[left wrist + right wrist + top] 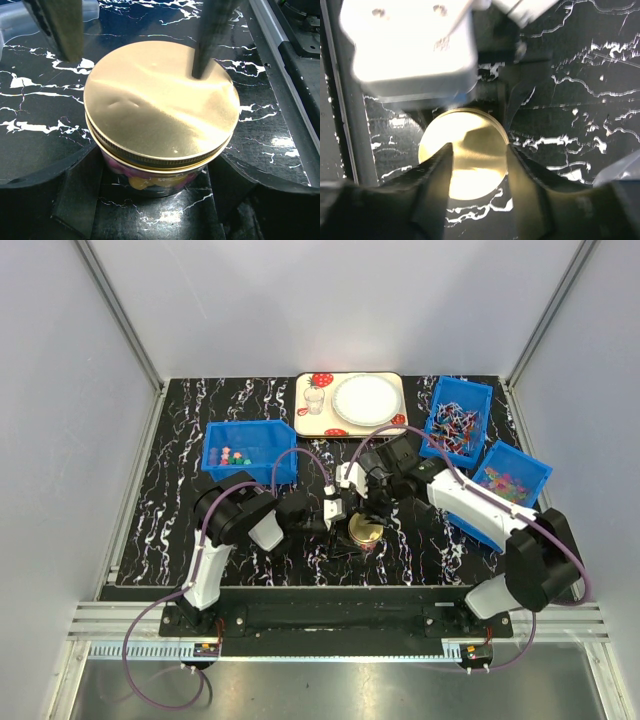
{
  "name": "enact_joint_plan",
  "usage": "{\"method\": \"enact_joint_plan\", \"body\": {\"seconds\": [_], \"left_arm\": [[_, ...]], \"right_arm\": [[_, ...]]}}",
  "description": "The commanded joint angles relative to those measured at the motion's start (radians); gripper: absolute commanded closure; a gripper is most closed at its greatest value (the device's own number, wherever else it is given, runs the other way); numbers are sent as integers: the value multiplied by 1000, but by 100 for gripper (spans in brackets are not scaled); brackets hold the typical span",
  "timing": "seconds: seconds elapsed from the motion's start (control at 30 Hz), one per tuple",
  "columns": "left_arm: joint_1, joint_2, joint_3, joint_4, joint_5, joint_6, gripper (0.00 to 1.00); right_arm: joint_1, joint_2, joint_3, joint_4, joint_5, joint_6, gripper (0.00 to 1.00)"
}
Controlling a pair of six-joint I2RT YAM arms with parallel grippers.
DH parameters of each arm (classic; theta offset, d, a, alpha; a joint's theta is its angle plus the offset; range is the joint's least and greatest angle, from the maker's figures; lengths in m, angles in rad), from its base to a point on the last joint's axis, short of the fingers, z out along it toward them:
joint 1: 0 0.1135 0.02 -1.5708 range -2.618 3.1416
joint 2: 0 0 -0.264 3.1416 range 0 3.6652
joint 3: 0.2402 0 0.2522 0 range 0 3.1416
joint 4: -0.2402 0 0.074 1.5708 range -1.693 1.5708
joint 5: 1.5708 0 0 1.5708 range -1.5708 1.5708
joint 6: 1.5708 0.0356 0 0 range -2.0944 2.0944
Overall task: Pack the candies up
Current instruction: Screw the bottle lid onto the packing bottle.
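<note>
Only wrist-side: candies (134, 179) (in lidded jar (192, 175))

overhead looks down; both wrist views share lid (159, 105)

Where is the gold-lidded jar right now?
In the top view the jar stands at the front middle of the table, inside the left claw, under the right claw.

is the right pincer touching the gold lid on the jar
cannot tell: left wrist view shows one finger of the right pincer overlapping the lid, but neither contact nor a gap is plain
</note>
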Motion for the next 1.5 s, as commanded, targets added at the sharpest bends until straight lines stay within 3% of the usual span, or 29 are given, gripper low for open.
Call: {"method": "enact_joint_plan", "body": {"seconds": [0.0, 0.53, 0.7, 0.93, 1.23, 1.47], "left_arm": [[-7, 2, 5, 334, 31, 10, 28], [-4, 1, 3, 333, 33, 5, 28], [-4, 1, 3, 333, 31, 7, 28], [-2, 2, 5, 333, 31, 4, 28], [-2, 2, 6, 334, 28, 1, 28], [-2, 4, 8, 333, 30, 1, 28]], "right_arm": [[-4, 65, 83, -31, -56, 43, 50], [-18, 145, 78, -12, -44, 64, 52], [-19, 85, 63, 18, -41, 79, 49], [-18, -18, 11, 45, -10, 67, 53], [-4, -15, -72, 156, 76, 81, 34], [54, 51, -87, 193, 158, 86, 33]]}}
